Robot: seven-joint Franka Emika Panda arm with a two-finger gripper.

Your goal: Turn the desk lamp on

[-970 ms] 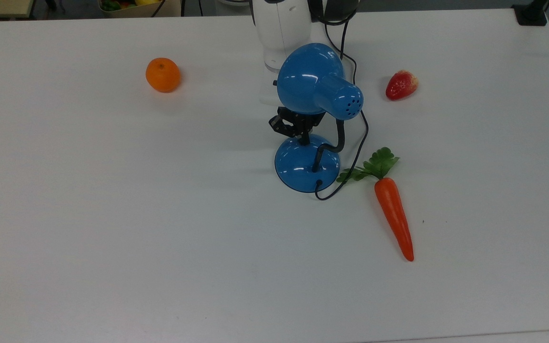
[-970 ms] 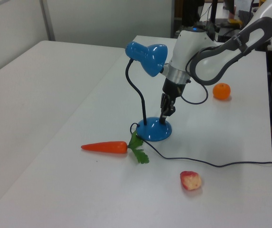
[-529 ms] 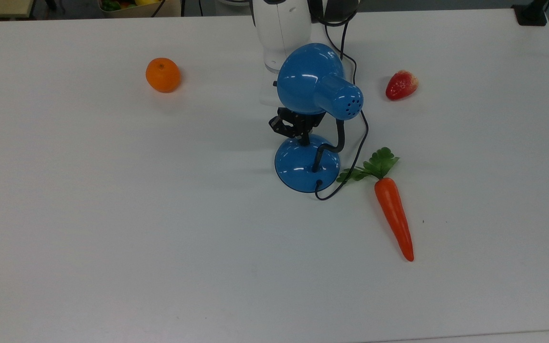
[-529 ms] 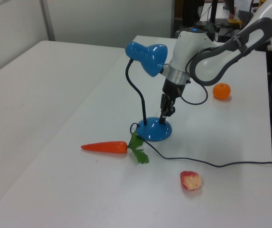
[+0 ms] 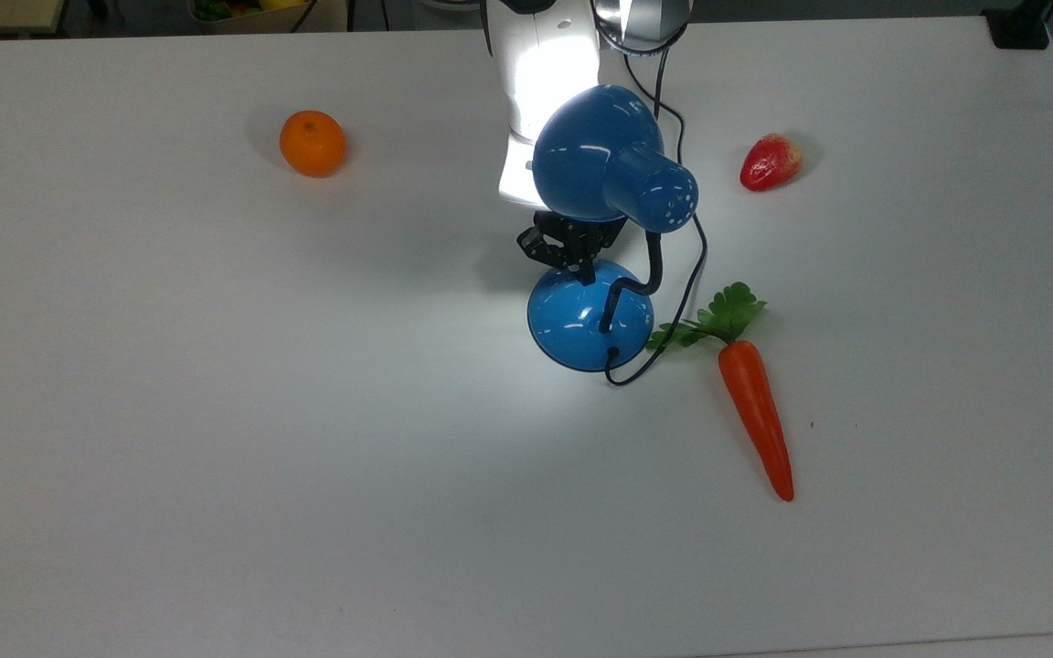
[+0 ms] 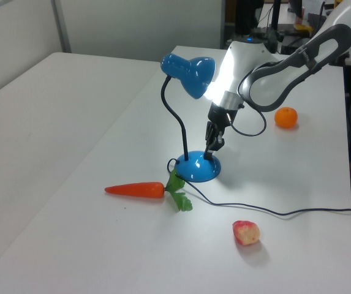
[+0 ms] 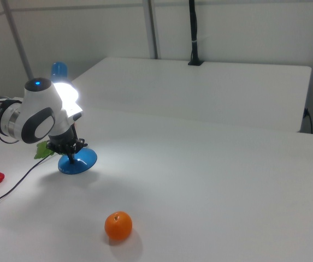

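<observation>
Nearest in the top view: carrot (image 5: 755, 411) just off the top view's right of the lamp base. Desk lamp (image 5: 592, 311) sits mid-table (image 5: 216, 457). Our gripper (image 5: 581, 267) is tip-down on the base's far edge at the switch; the fingers are shut. Shade (image 6: 190, 72) now throws light on table and arm (image 6: 267, 67); half a second ago it was dark, and the base has shifted slightly. We judge the press done: lift straight up, don't drag the base. Orange (image 5: 312, 143) and strawberry (image 5: 771, 163) lie farther back, untouched.
</observation>
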